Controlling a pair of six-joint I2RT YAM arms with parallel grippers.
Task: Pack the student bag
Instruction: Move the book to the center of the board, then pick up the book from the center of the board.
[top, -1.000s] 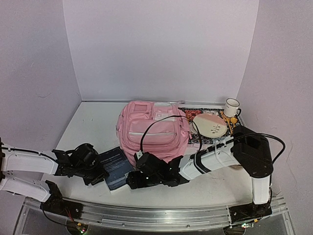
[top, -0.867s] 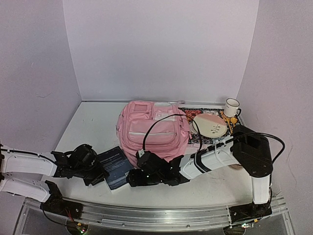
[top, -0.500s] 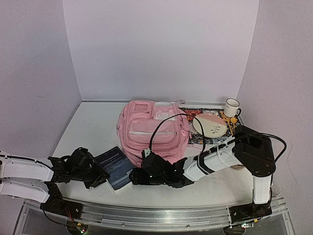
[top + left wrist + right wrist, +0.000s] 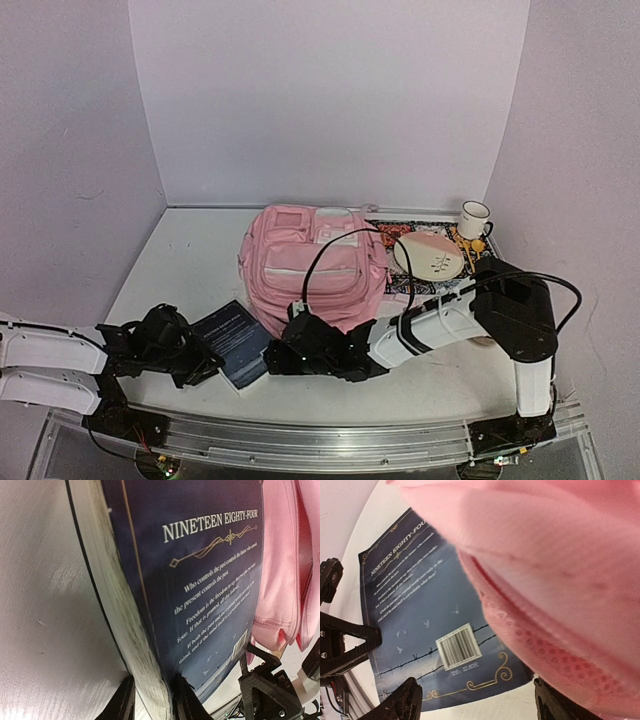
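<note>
The pink student bag (image 4: 312, 268) lies flat at the table's middle; its lower edge fills the right wrist view (image 4: 555, 580). A dark blue paperback book (image 4: 232, 342), back cover up, lies at its near left corner. My left gripper (image 4: 205, 362) is shut on the book's page edge (image 4: 127, 625), one finger under it and one on the cover. My right gripper (image 4: 277, 360) is open, its fingers (image 4: 405, 700) spread wide over the book's barcode corner (image 4: 457, 647) and the bag's near edge, holding nothing.
A patterned mat (image 4: 432, 262) at the back right carries a round pale plate (image 4: 430, 256), a white mug (image 4: 474, 219) and a small orange item (image 4: 468, 245). A black cable (image 4: 335, 255) loops over the bag. Purple walls enclose the table.
My left arm has drawn back toward the near left, and the book has slid slightly with it. My right gripper has edged right and settled low at the bag's near edge.
</note>
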